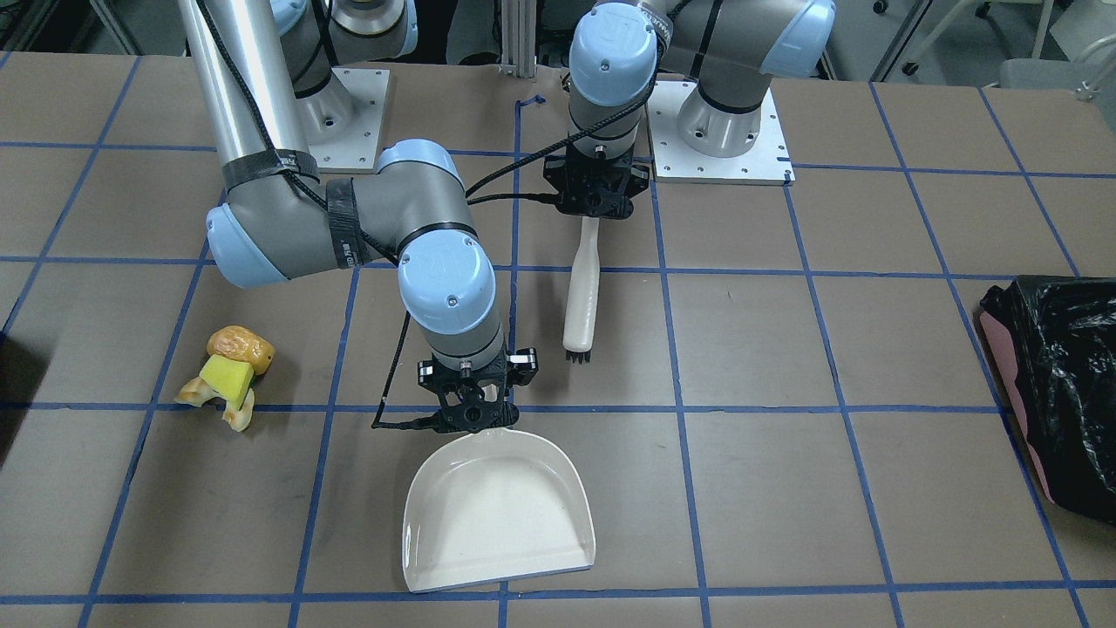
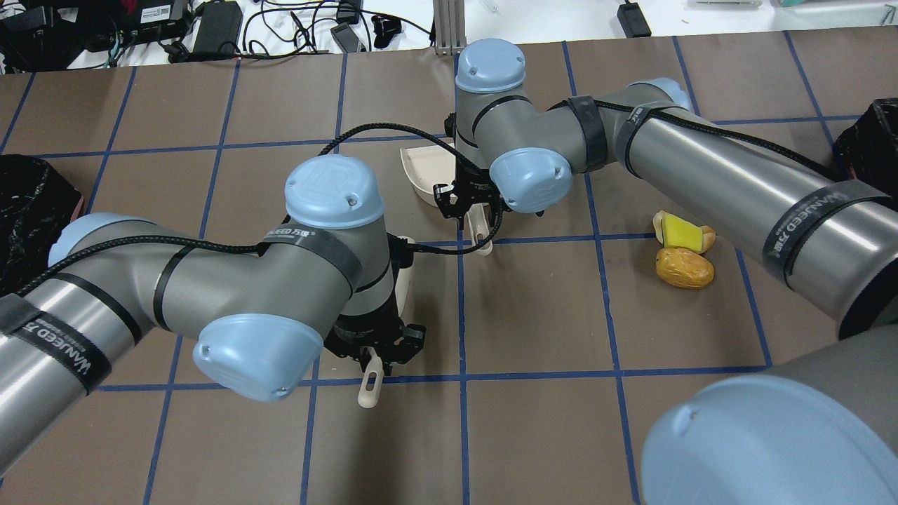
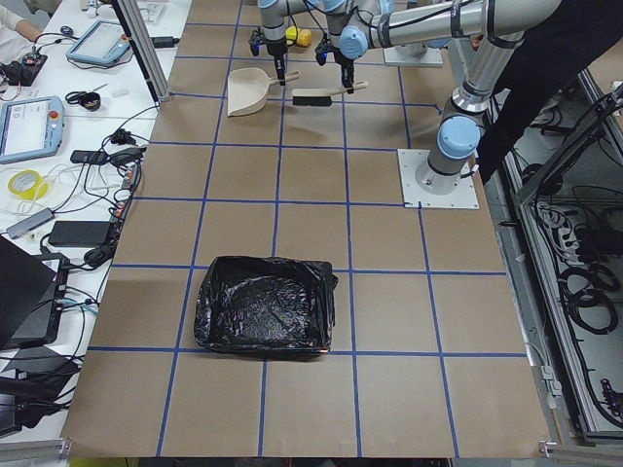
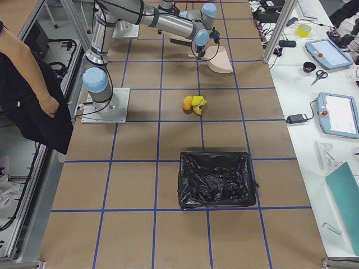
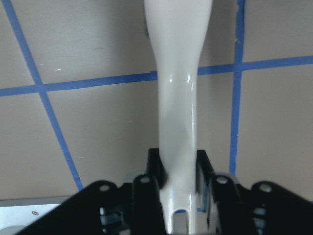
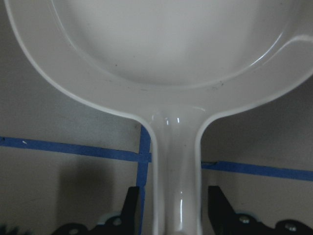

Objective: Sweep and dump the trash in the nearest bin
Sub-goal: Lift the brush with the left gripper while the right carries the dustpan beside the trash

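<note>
The trash (image 1: pixel 231 375), an orange-brown lump, a yellow-green block and pale peels, lies on the table beside my right arm; it also shows in the overhead view (image 2: pixel 684 252). My right gripper (image 1: pixel 475 423) is open around the handle of the white dustpan (image 1: pixel 497 515), which lies flat; the right wrist view shows gaps between the fingers (image 6: pixel 132 203) and the handle. My left gripper (image 1: pixel 593 209) is shut on the handle of a cream brush (image 1: pixel 582 296), as the left wrist view (image 5: pixel 178 169) shows. The dark bin (image 1: pixel 5 392) shows as a sliver; it is black-lined (image 4: pixel 216 179).
A pink bin lined with a black bag (image 1: pixel 1055 384) stands at the table end on my left side. Blue tape lines grid the brown table (image 1: pixel 785 349). A person in black (image 4: pixel 33 106) stands beside the robot's base.
</note>
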